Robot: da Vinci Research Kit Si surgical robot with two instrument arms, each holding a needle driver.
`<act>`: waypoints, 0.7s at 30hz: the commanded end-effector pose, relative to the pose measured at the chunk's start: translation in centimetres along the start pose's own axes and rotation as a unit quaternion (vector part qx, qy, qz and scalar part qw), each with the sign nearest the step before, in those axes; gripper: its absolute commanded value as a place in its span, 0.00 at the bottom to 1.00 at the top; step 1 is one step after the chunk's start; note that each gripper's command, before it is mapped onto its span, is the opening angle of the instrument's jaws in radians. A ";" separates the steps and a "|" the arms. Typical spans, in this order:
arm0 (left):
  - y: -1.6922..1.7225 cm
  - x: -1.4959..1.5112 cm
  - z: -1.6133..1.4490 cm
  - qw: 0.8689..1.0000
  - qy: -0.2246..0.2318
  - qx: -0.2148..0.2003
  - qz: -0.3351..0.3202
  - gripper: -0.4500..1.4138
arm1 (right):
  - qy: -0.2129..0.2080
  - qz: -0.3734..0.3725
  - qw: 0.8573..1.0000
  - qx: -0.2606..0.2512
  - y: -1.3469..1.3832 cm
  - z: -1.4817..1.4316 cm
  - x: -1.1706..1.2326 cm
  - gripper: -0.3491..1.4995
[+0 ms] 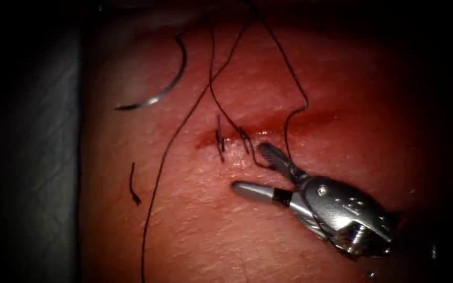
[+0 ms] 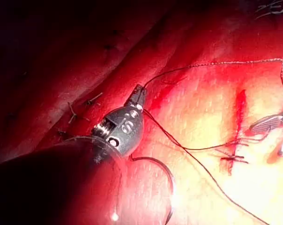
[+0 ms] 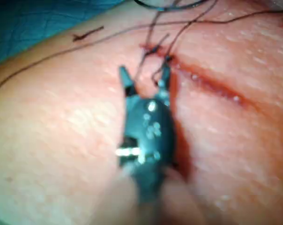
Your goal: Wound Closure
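Note:
The curved needle [image 1: 158, 91] lies free on the tissue [image 1: 226, 230], beyond the left end of the cut [image 1: 289, 123], held by neither tool; it also curves past in the left wrist view [image 2: 168, 180]. My right tool [image 1: 248, 166] sits just in front of the cut beside two stitches [image 1: 219, 139], jaws open and holding nothing [image 3: 144, 70]. The thread [image 1: 195, 107] loops from the stitches across the tissue. My left tool [image 2: 137, 95] has its jaws shut on the thread [image 2: 202, 65], away from the cut.
A short cut end of thread [image 1: 133, 186] lies on the tissue to the left. A grey drape [image 1: 32, 157] borders the tissue's left edge. Red fluid [image 1: 310, 118] fills the cut. Older stitches [image 2: 72, 111] mark the tissue near the left tool.

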State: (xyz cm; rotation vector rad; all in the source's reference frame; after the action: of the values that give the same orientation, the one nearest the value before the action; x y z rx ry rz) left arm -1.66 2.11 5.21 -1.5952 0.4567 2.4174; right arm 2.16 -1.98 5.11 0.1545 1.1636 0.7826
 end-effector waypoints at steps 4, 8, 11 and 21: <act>0.05 0.38 0.01 1.000 0.013 -0.009 -0.014 0.00 | -0.002 0.003 1.000 0.005 0.00 -0.02 0.04 0.90; 0.09 0.81 -0.05 0.999 0.021 -0.015 -0.025 0.00 | -0.002 -0.002 1.000 0.010 0.01 -0.04 0.13 0.90; 0.12 1.10 -0.08 0.999 0.024 -0.017 -0.031 0.00 | -0.002 -0.002 1.000 0.020 0.07 -0.07 0.21 0.90; 0.21 1.64 -0.14 0.999 0.032 -0.020 -0.039 0.00 | -0.022 -0.010 0.999 0.026 0.24 0.15 0.28 0.91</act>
State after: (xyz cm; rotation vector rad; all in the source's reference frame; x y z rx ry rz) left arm -2.22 1.86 3.59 -1.6802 0.3476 2.3356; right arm 2.16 -1.50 5.04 0.2018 1.1378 0.7281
